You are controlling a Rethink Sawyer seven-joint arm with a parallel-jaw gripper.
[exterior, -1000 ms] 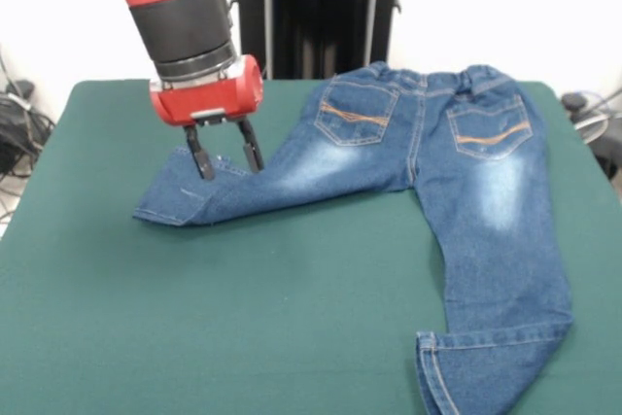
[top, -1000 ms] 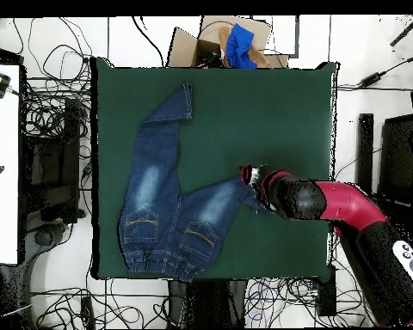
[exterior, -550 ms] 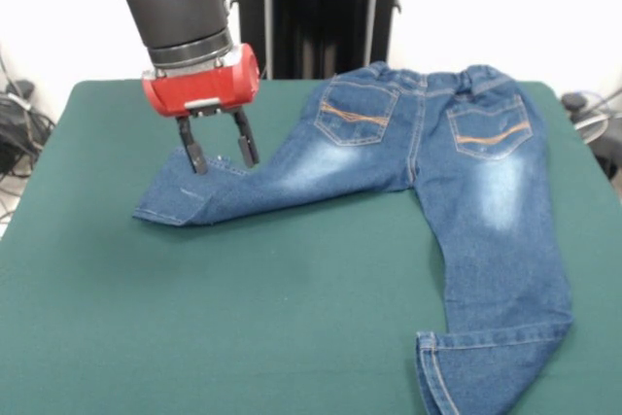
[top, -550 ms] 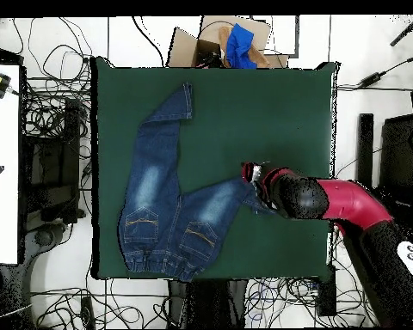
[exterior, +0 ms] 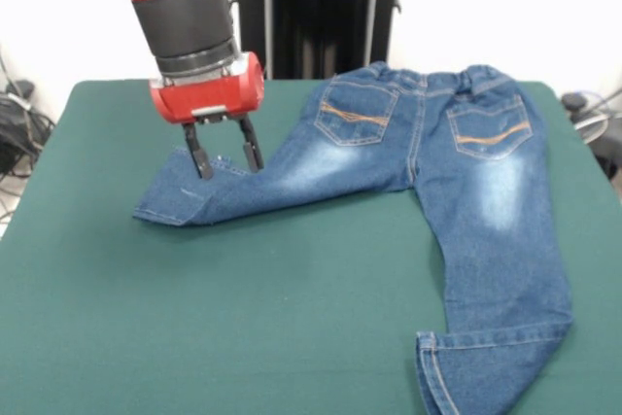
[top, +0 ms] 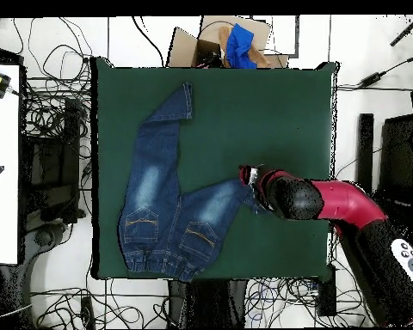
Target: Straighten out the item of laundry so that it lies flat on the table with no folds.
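One jeans [exterior: 457,182], one table [exterior: 243,308], one gripper [exterior: 225,162]

Bright, even light, seemingly from above; the surface [exterior: 292,318] shows only faint soft shadows. The pale wall behind looks washed out. Front view is slightly soft.

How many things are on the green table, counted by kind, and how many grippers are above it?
Jeans: 1
Gripper: 1, open, over the folded leg end
Total: 1, on the table

Front view's lower edge crops the jeans [exterior: 457,182] leg hem.
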